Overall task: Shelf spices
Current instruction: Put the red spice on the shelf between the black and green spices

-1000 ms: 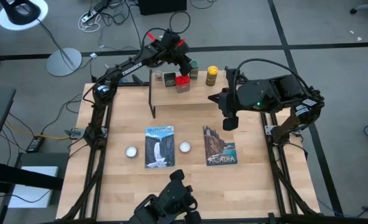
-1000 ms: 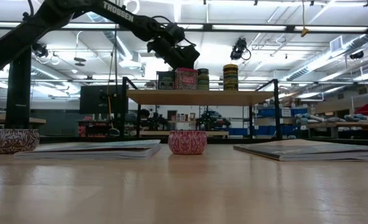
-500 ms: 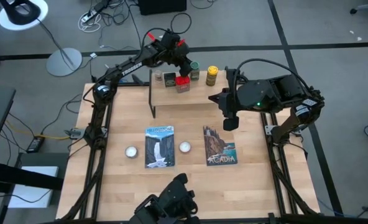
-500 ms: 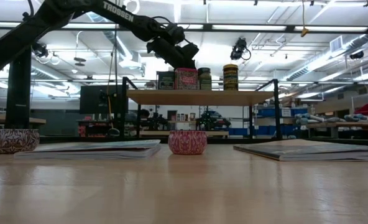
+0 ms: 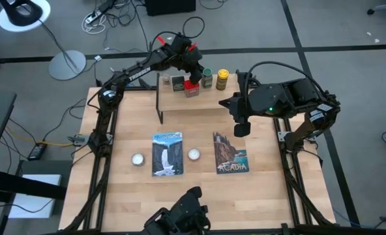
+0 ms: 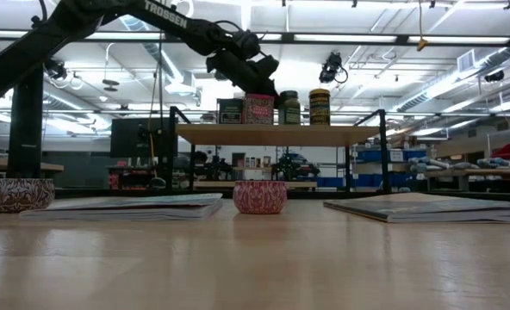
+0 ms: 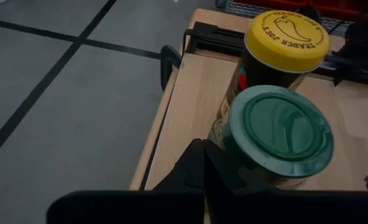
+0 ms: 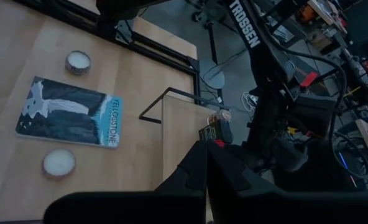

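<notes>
Spices all sit on the shelf at the table's far edge: tiny brown jar, dark square tin, red boxy tin, green jar, yellow-capped jar, roughly in a row. Left gripper is over the shelf, just above the red tin and beside the green jar, fingers closed, holding nothing I can see. Left wrist view has green jar touching or just beside the yellow-capped one, can't tell which. Right gripper hangs high over the right front part of the shelf, fingers closed, empty. Two books and two small candle tins lie on the tabletop, well apart from the shelf.
</notes>
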